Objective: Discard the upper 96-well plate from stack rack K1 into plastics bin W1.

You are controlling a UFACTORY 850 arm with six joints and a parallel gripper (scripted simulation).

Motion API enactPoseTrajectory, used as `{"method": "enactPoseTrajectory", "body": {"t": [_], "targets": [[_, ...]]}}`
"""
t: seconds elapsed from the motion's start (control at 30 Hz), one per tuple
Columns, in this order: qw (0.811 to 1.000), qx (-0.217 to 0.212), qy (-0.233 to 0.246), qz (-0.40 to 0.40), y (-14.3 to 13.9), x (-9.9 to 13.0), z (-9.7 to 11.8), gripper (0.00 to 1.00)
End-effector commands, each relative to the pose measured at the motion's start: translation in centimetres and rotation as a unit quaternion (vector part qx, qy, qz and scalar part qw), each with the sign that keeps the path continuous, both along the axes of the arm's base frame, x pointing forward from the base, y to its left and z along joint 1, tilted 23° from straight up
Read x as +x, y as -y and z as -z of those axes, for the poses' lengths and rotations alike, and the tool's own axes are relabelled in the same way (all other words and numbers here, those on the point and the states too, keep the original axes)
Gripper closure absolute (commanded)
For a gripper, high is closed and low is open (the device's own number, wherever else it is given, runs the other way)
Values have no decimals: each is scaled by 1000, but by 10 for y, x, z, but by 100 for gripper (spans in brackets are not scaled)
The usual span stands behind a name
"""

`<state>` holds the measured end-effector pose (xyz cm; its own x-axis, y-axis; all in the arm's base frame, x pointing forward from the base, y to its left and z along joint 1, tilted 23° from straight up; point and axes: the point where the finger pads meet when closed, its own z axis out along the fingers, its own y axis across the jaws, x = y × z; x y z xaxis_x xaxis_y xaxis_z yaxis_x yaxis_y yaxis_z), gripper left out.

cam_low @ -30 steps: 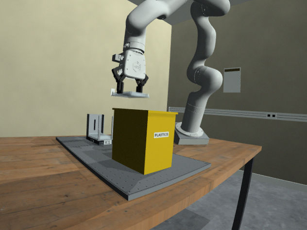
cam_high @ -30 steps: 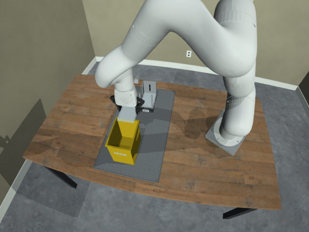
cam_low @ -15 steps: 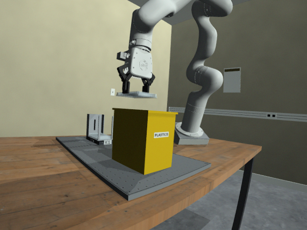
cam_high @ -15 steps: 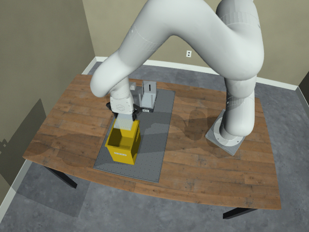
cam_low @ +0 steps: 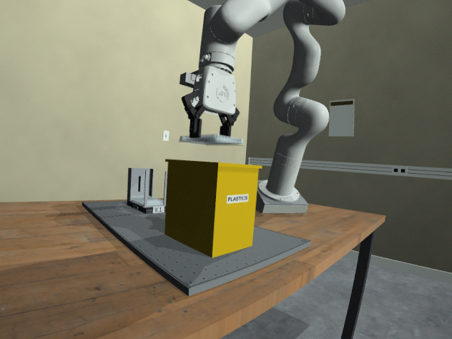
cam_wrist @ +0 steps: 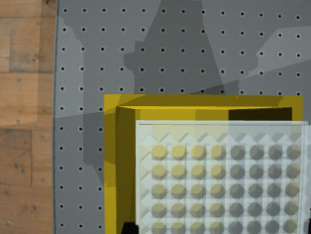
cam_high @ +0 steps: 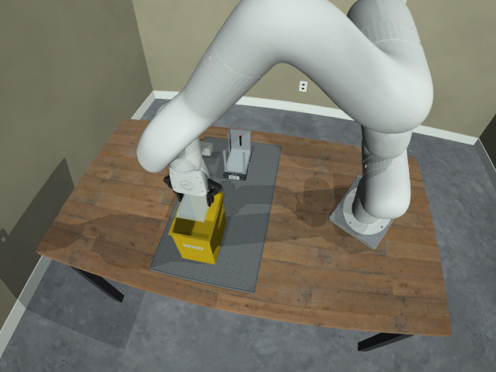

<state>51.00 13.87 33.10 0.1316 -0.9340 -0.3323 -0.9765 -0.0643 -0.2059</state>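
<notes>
My gripper [cam_low: 211, 131] is shut on the clear 96-well plate [cam_low: 211, 139] and holds it level in the air, a short way above the open top of the yellow plastics bin W1 [cam_low: 212, 204]. In the top view the plate [cam_high: 192, 209] hangs over the far part of the bin [cam_high: 197, 231]. In the wrist view the plate [cam_wrist: 220, 178] covers most of the bin's opening [cam_wrist: 203, 164]. The bin stands upright. The stack rack K1 [cam_low: 145, 191] stands behind the bin with the lower plate [cam_high: 236, 162] in it.
The bin and rack stand on a grey perforated baseplate on a wooden table. The arm's base [cam_high: 362, 216] is at the right of the table. A small white block [cam_high: 207, 149] sits on the side of my gripper.
</notes>
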Motion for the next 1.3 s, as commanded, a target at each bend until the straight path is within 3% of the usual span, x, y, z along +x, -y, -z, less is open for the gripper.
{"method": "enactPoseTrajectory", "body": {"t": [0.0, 1.27], "targets": [[1000, 0, 1, 0, -11, 0, -5, 100], [1000, 0, 1, 0, -12, 1, -2, 100]]}}
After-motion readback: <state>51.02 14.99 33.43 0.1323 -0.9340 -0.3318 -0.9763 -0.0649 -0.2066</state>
